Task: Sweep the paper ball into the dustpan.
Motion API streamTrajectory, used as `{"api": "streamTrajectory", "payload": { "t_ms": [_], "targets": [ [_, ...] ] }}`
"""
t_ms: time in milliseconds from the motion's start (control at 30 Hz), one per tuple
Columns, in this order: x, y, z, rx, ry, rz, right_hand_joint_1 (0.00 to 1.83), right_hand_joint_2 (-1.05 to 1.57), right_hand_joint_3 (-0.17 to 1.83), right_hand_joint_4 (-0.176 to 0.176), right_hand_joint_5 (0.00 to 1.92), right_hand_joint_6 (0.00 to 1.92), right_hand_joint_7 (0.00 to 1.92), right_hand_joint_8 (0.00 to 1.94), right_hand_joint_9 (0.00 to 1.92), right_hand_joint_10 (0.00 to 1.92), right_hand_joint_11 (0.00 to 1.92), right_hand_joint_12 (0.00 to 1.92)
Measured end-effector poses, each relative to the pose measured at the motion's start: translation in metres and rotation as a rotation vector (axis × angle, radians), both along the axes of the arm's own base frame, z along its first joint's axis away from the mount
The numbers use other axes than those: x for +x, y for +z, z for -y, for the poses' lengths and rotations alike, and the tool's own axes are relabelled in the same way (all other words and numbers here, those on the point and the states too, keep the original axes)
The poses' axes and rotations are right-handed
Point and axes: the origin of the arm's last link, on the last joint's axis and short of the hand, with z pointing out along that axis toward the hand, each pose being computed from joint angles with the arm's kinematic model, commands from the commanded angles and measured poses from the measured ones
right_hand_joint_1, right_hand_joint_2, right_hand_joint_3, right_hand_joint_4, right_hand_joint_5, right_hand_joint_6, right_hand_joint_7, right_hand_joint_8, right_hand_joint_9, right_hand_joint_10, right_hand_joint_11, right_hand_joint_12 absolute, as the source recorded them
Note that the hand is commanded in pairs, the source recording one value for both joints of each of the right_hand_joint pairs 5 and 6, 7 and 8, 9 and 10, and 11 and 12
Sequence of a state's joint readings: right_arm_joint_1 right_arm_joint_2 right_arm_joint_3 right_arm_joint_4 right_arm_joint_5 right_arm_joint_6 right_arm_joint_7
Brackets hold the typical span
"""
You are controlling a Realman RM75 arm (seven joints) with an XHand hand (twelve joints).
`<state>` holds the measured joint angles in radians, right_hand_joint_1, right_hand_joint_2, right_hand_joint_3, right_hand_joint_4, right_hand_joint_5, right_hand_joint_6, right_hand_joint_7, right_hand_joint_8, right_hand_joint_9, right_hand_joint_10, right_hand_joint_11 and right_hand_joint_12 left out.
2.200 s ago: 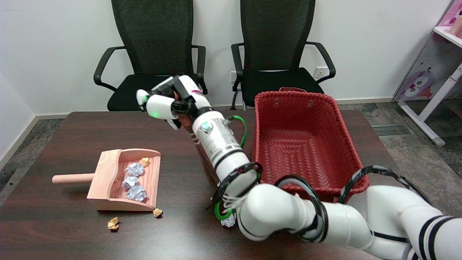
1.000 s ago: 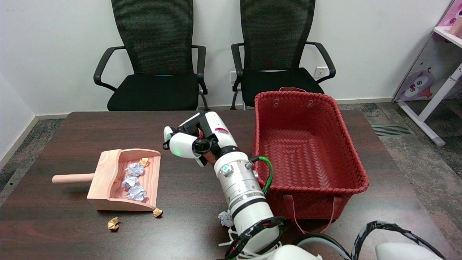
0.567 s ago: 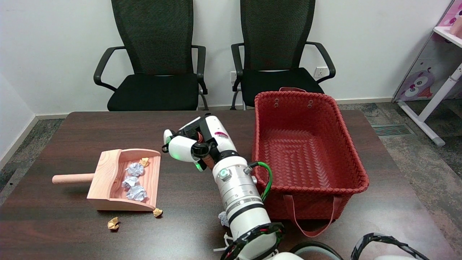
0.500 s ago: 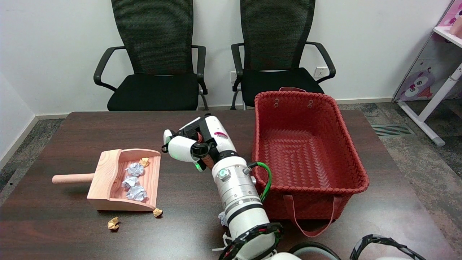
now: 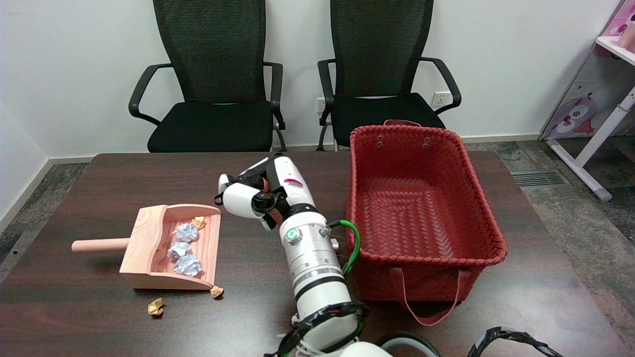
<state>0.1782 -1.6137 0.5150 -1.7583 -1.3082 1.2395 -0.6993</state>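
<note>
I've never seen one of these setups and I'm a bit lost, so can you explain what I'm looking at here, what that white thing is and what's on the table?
The white tube is a robot's right arm, reaching in from the lower right. It ends in a black-and-white hand with its fingers curled in. Whether they hold anything is hard to tell.

The picture is taken from a camera on the robot's head, looking down and across a dark table.

On the table lies a wooden dustpan with several paper balls already inside. Two small tan balls lie on the table just in front of it. To the right stands a red woven basket. Two black chairs stand behind the table.
</note>
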Motion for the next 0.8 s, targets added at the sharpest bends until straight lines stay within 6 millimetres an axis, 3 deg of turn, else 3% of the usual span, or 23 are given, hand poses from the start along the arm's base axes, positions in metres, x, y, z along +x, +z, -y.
{"api": "streamTrajectory", "payload": {
  "t_ms": [400,800],
  "targets": [
    [-0.003,-0.012,0.018,0.003,0.046,-0.006,1.06,1.57,1.26,0.176,1.92,1.92,1.92,1.92,1.92,1.92,1.92,1.92],
    [-0.002,-0.023,0.033,0.03,0.083,0.014,1.04,1.57,1.43,0.176,1.92,1.92,1.92,1.92,1.92,1.92,1.92,1.92]
  ]
}}
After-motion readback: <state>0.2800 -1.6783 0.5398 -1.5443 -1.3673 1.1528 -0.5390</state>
